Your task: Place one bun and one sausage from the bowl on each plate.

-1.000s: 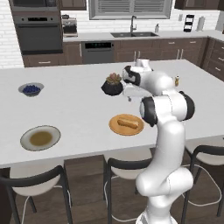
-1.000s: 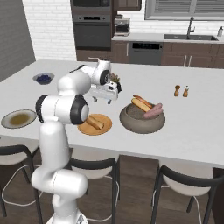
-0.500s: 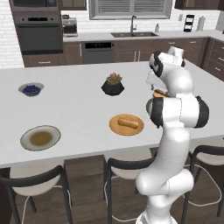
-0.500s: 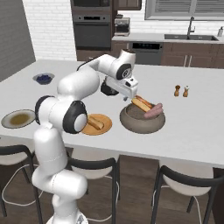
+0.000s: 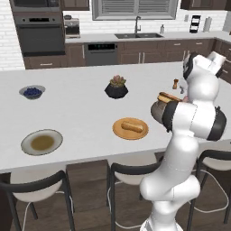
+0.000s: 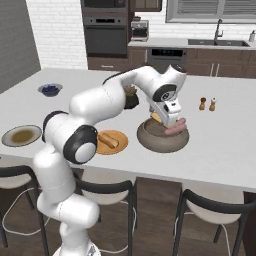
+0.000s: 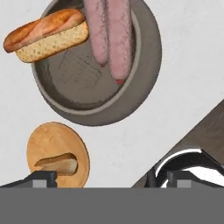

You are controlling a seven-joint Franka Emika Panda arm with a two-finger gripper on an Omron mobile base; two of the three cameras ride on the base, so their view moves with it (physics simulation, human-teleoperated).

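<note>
My gripper (image 7: 111, 178) hangs open and empty above the grey-brown bowl (image 7: 87, 94), seen from the right base as the hand (image 6: 168, 116) over the bowl (image 6: 155, 144). One bun (image 7: 46, 35) rests against the bowl's rim, and two sausages (image 7: 109, 33) lie side by side inside. The orange plate (image 7: 52, 140) beside the bowl carries another bun (image 7: 59, 164). In the left base view the arm partly hides the bowl (image 5: 157, 110); the orange plate (image 5: 121, 131) with its bun (image 5: 132, 126) lies to its left. The olive-centred plate (image 5: 42, 142) sits bare at the counter's left.
A black plant pot (image 5: 116, 88) stands behind the orange plate, a small bowl of blueberries (image 5: 32, 92) at the far left, and two shakers (image 6: 207, 104) right of the big bowl. Dark stools (image 6: 210, 210) line the counter's near edge.
The arm has swung right, from near the plant pot and orange plate to above the big bowl. The gripper stayed open. The bun on the orange plate has not moved.
</note>
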